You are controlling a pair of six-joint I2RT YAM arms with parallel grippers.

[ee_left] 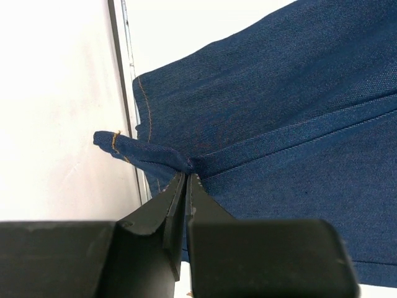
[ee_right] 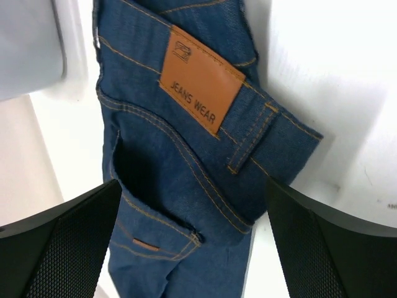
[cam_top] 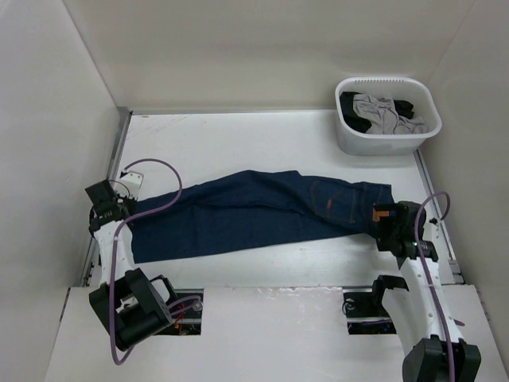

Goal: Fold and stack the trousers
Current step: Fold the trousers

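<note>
The dark blue jeans lie flat across the table, leg ends at the left and waistband at the right. My left gripper is at the leg end. In the left wrist view it is shut on a pinched fold of the denim near the hem. My right gripper hovers over the waistband. In the right wrist view it is wide open, its fingers on either side of the waistband. The tan leather patch faces up.
A white plastic basket with grey and black clothes stands at the back right corner. White walls enclose the table on the left, back and right. A metal rail runs along the left edge, close to the left gripper.
</note>
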